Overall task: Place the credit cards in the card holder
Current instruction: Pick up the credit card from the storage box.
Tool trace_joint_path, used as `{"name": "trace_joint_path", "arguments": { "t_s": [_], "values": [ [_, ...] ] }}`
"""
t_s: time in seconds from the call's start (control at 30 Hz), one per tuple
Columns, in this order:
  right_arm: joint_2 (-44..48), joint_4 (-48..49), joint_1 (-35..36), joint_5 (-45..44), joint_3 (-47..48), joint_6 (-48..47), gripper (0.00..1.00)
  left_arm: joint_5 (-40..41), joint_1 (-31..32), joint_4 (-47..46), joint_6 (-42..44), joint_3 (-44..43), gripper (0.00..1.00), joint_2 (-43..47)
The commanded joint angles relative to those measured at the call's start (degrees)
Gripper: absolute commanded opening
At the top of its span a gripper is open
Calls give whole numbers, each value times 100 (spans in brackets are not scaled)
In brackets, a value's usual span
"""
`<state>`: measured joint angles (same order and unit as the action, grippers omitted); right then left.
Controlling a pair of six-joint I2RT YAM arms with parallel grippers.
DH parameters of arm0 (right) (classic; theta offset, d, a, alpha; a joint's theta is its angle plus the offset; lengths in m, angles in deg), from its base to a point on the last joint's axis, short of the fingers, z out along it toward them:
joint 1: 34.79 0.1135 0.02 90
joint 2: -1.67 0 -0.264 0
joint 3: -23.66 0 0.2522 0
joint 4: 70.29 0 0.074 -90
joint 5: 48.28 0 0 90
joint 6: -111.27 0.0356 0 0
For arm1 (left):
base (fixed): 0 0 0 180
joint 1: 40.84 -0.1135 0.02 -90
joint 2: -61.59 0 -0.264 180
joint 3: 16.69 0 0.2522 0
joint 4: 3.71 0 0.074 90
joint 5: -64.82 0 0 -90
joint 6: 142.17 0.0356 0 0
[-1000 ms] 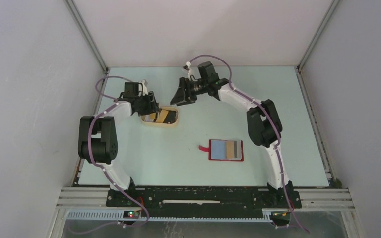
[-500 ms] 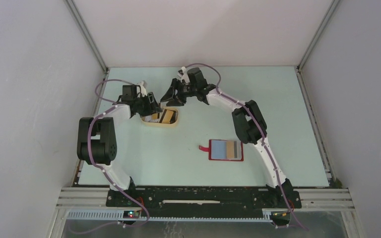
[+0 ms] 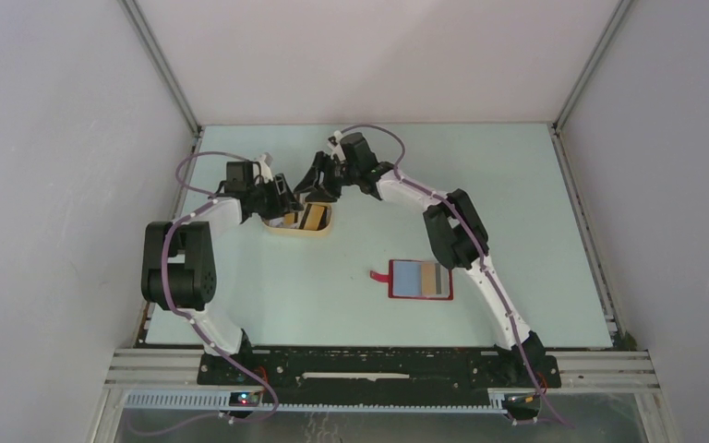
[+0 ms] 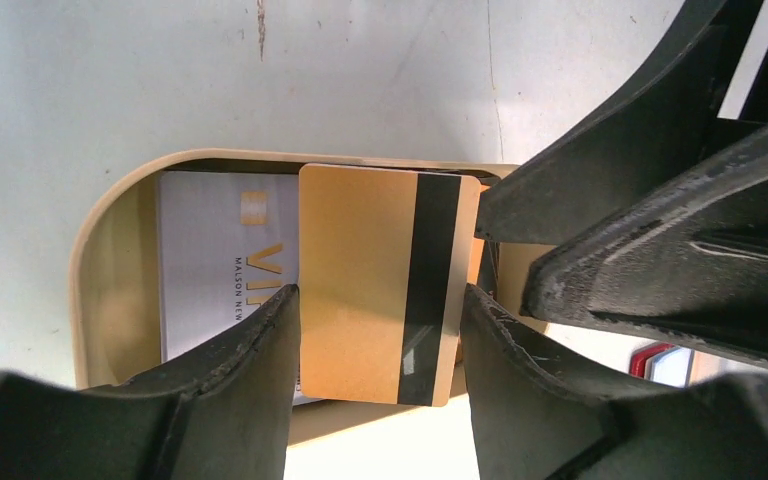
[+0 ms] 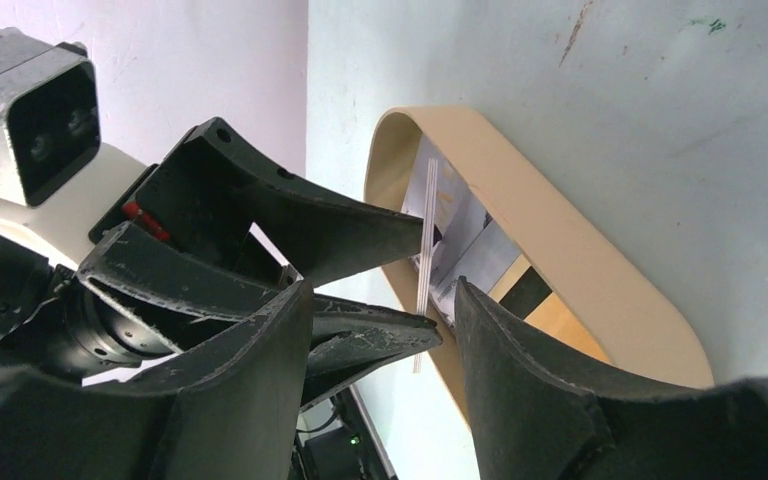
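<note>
Now | your left pincer [image 4: 380, 295] grips the gold card [image 4: 355, 270] edgewise above the dish [image 4: 110, 230] | your right pincer [image 5: 380, 290] open, just beside it

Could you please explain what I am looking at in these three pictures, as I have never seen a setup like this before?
This is a robot: a left arm and a right arm bolted at the near edge of a pale green table, each ending in a two-finger gripper. The wide picture comes from a fixed camera above and behind them; the close-ups come from a camera on each wrist. On the table lie a tan oval dish holding cards and, nearer the bases, an open red card holder. The left gripper grips a gold card with a dark stripe by its long edges, over the dish; a white card lies beneath it. The right gripper is open, with that card edge-on between its fingers, apparently untouched.
</note>
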<state>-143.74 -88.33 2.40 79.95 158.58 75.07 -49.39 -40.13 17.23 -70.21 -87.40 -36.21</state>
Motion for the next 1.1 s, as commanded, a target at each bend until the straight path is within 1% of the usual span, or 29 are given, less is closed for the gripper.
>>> {"name": "trace_joint_path", "arguments": {
  "t_s": [0.0,0.07,0.27,0.37,0.5,0.6,0.7,0.73,0.8,0.87,1.0,1.07],
  "values": [
    [-103,51,84,-196,256,120,62,-199,-18,-239,-87,145,33,271],
    [-136,120,103,-163,281,166,61,-272,-18,-261,-109,142,33,259],
    [-270,157,180,-185,411,177,53,-419,-20,-348,-166,185,33,257],
    [-336,129,213,-187,432,175,52,-465,-18,-388,-195,221,33,272],
    [-376,166,236,-133,445,179,41,-454,-18,-415,-215,227,35,240],
    [-376,155,236,-110,490,133,32,-471,-18,-436,-242,216,39,208],
    [-355,70,220,-96,531,65,24,-465,-24,-437,-244,226,48,215],
    [-342,44,204,-85,527,54,18,-444,-27,-437,-244,237,51,237],
    [-315,7,178,-53,523,20,9,-408,-27,-443,-244,267,55,287],
    [-298,-5,151,-17,520,-10,0,-379,-40,-439,-244,302,58,359],
    [-283,35,107,160,531,-112,0,-328,-53,-519,-257,479,61,608],
    [-269,37,97,185,539,-137,0,-303,-53,-593,-277,593,65,759]
  ]
}}
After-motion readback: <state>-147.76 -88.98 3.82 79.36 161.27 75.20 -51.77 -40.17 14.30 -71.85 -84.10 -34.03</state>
